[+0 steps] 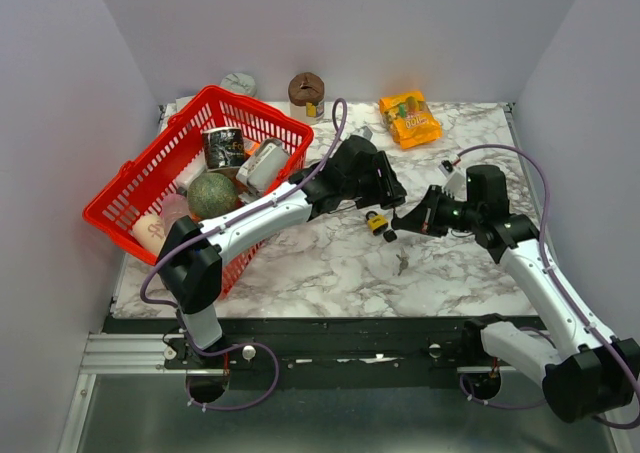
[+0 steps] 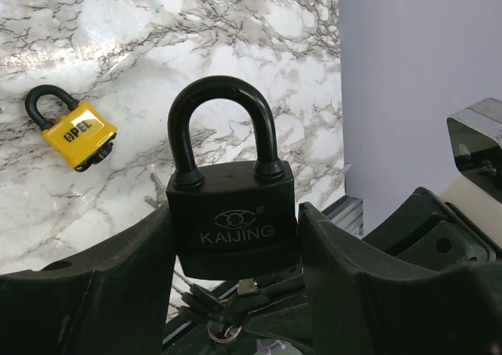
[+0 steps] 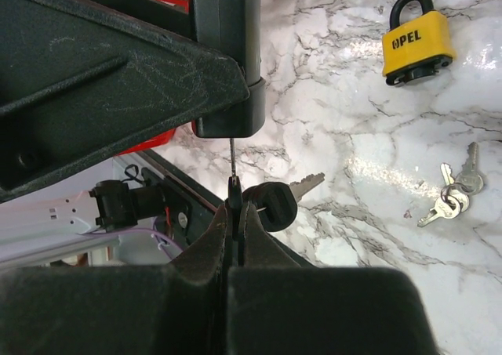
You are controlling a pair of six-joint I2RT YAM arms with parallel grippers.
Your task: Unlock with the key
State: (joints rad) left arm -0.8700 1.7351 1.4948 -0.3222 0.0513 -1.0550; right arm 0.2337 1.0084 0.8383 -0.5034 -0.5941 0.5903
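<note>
Nearest the table's (image 1: 330,273) near edge, a small bunch of keys (image 1: 402,263) lies flat on the marble, near the middle, with bare table around it toward the near edge and both near corners.

Just beyond, the right tool (image 3: 234,214) is pinched closed on a key (image 3: 232,186) seen edge-on. Its thin blade stands up and meets the underside of the padlock (image 2: 234,214). How deep it sits cannot be told. A second key with a black head (image 3: 271,204) hangs beside the fingertips.

The padlock is held above the middle of the table, clamped by its body between the left tool's (image 2: 235,249) fingers (image 2: 125,261). It is matte black, marked KAIJING, upright, and both legs of its black shackle are seated in the body.

A yellow padlock (image 2: 77,129) marked OPEL, with its black shackle closed, lies on the table near the two tools, apart from both.

Open marble runs along the right edge. A red basket (image 1: 150,168) full of things fills the left edge up to the far left corner. An orange packet (image 1: 410,119) lies at the far edge, right of centre.
</note>
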